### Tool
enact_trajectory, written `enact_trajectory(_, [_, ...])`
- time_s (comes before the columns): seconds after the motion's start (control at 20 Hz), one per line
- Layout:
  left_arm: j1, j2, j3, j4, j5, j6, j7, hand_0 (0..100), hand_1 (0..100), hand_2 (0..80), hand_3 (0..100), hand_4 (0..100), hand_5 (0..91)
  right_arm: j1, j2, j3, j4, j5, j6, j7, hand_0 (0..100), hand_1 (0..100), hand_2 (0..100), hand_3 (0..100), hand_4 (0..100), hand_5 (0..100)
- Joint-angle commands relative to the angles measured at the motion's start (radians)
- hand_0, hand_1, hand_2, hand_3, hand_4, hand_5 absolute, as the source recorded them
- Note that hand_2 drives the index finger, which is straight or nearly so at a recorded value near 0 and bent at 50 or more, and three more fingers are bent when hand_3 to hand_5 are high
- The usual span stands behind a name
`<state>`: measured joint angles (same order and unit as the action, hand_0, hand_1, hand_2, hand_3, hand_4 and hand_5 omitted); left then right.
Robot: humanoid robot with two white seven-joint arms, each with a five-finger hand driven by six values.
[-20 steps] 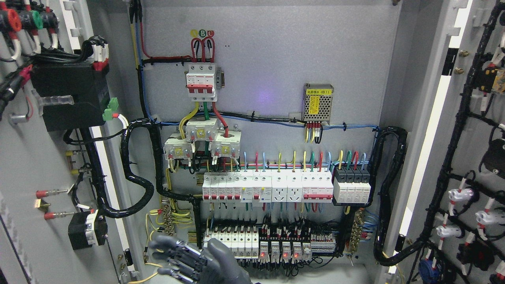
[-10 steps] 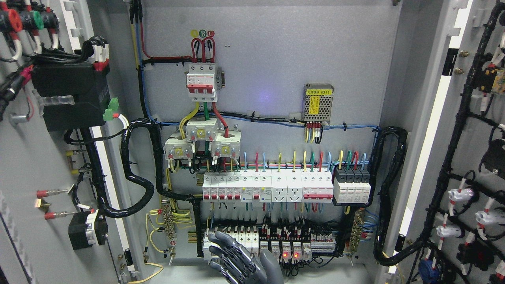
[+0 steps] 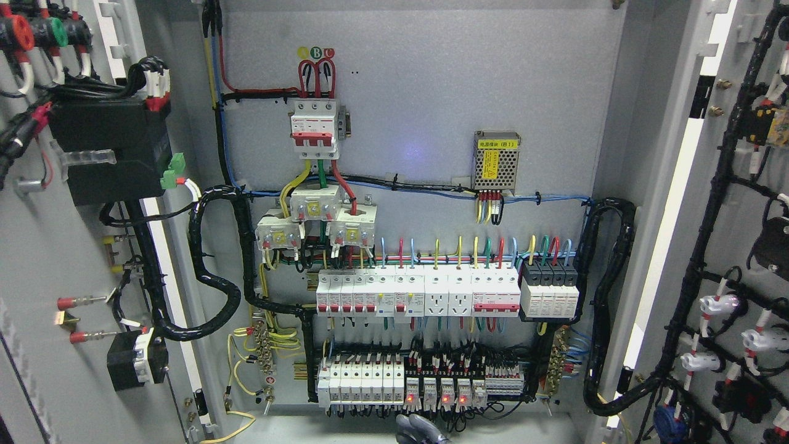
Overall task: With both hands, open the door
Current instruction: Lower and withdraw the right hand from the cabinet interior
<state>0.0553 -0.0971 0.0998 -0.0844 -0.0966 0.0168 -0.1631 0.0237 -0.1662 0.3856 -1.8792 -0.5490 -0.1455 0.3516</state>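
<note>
Both doors already stand swung wide, the left door [image 3: 55,259] at the left edge and the right door [image 3: 727,246] at the right, so you may judge the opening step all but complete; only a grey tip of one robot hand [image 3: 420,430] shows at the near bottom edge, fingers' state and side untellable; your next move calls merely for clearing it from the wired cabinet interior [image 3: 419,185], with its breaker rows [image 3: 447,295].

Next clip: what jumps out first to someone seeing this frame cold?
The open cabinet's backplate packed with wiring: a red-and-white main breaker upper centre, and rows of white breakers below it. Both doors stand swung wide, left door and right door. Only a grey hand tip shows at bottom centre.
</note>
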Motion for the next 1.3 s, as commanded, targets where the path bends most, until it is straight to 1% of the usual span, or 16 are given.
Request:
enact_trajectory(0.0, [0.000, -0.001, 0.000, 0.000, 0.000, 0.000, 0.000, 0, 0, 0.0, 0, 0, 0.0, 0.103, -0.113, -0.102, -0.092, 0.104, -0.064, 0.006, 0, 0, 0, 0, 0, 0])
enact_trajectory(0.05, [0.000, 0.000, 0.000, 0.000, 0.000, 0.000, 0.000, 0, 0, 0.0, 0, 0, 0.0, 0.123, -0.121, -0.105, -0.097, 0.106, -0.086, 0.003, 0, 0, 0, 0, 0, 0])
enact_trajectory(0.15, [0.000, 0.000, 0.000, 0.000, 0.000, 0.000, 0.000, 0, 0, 0.0, 0, 0, 0.0, 0.153, -0.137, -0.135, -0.109, 0.106, -0.138, 0.000, 0, 0, 0, 0, 0, 0])
enact_trajectory(0.3, [0.000, 0.000, 0.000, 0.000, 0.000, 0.000, -0.001, 0, 0, 0.0, 0, 0, 0.0, 0.179, -0.138, -0.203, -0.110, 0.104, -0.241, 0.003, 0, 0, 0, 0, 0, 0])
enact_trajectory(0.4, [0.000, 0.000, 0.000, 0.000, 0.000, 0.000, 0.000, 0, 0, 0.0, 0, 0, 0.0, 0.199, -0.138, -0.241, -0.112, 0.103, -0.296, 0.004, 0, 0, 0, 0, 0, 0])
enact_trajectory(0.65, [0.000, 0.000, 0.000, 0.000, 0.000, 0.000, 0.000, 0, 0, 0.0, 0, 0, 0.0, 0.237, -0.136, -0.292, -0.113, 0.096, -0.431, -0.003, 0, 0, 0, 0, 0, 0])
enact_trajectory(0.75, [0.000, -0.001, 0.000, 0.000, 0.000, 0.000, 0.000, 0, 0, 0.0, 0, 0, 0.0, 0.246, -0.139, -0.298, -0.117, 0.086, -0.444, -0.005, 0, 0, 0, 0, 0, 0])
enact_trajectory(0.85, [0.000, 0.000, 0.000, 0.000, 0.000, 0.000, 0.000, 0, 0, 0.0, 0, 0, 0.0, 0.246, -0.139, -0.316, -0.120, 0.060, -0.445, -0.005, 0, 0, 0, 0, 0, 0])
enact_trajectory(0.95, [0.000, 0.000, 0.000, 0.000, 0.000, 0.000, 0.000, 0, 0, 0.0, 0, 0, 0.0, 0.245, -0.139, -0.336, -0.124, 0.008, -0.444, -0.006, 0, 0, 0, 0, 0, 0])
enact_trajectory(1.1, [0.000, 0.000, 0.000, 0.000, 0.000, 0.000, 0.000, 0, 0, 0.0, 0, 0, 0.0, 0.246, -0.141, -0.344, -0.138, -0.055, -0.444, -0.006, 0, 0, 0, 0, 0, 0])
enact_trajectory(1.25, [0.000, 0.000, 0.000, 0.000, 0.000, 0.000, 0.000, 0, 0, 0.0, 0, 0, 0.0, 0.248, -0.147, -0.396, -0.162, -0.066, -0.442, -0.006, 0, 0, 0, 0, 0, 0])
